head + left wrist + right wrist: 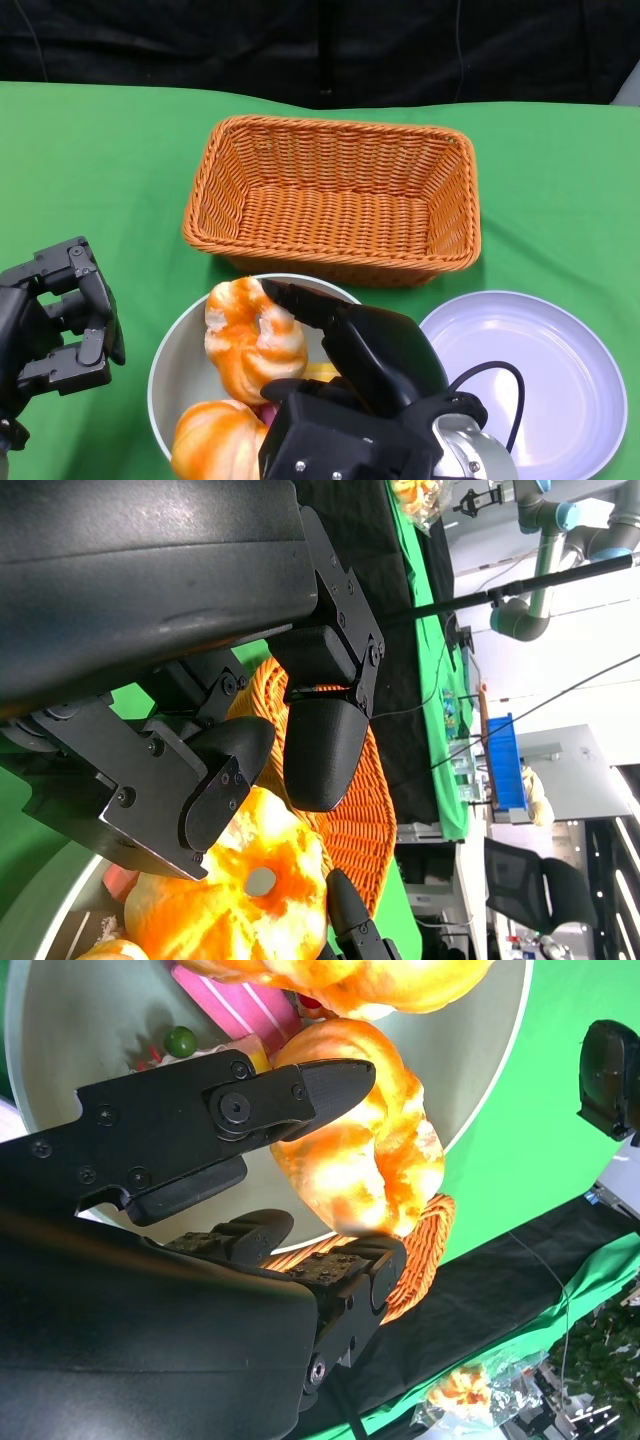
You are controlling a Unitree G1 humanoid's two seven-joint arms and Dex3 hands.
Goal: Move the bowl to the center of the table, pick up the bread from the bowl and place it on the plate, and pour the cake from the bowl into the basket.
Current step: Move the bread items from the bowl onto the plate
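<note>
Green cloth (100,160) covered the whole table, with a black drape behind it. Near the front edge sat the bowl (170,350), roughly midway across, so the first step looked done to me. Just behind it, nearly touching its rim, stood the wicker basket (330,200), and the pale plate (540,370) lay just beside the bowl on the robot's right.

The bread step was in hand. The right hand (370,380) reached over the bowl, one finger laid across the top of the twisted orange-and-white bread (250,335) that stood highest in the bowl. In the right wrist view that finger sat above the loaf and the others curled below it (345,1270), bracketing it, but I could not tell whether they had actually clamped on it or were only touching. A second orange bun (215,440) lay nearer the front, and a pink-striped cake (235,1005) showed underneath.

The left hand (60,320) hung beside the bowl with nothing in it, fingers curled in.

Next, I judged, the right hand needed a firm grip, a lift clear of the rim, and a short carry to the plate.
</note>
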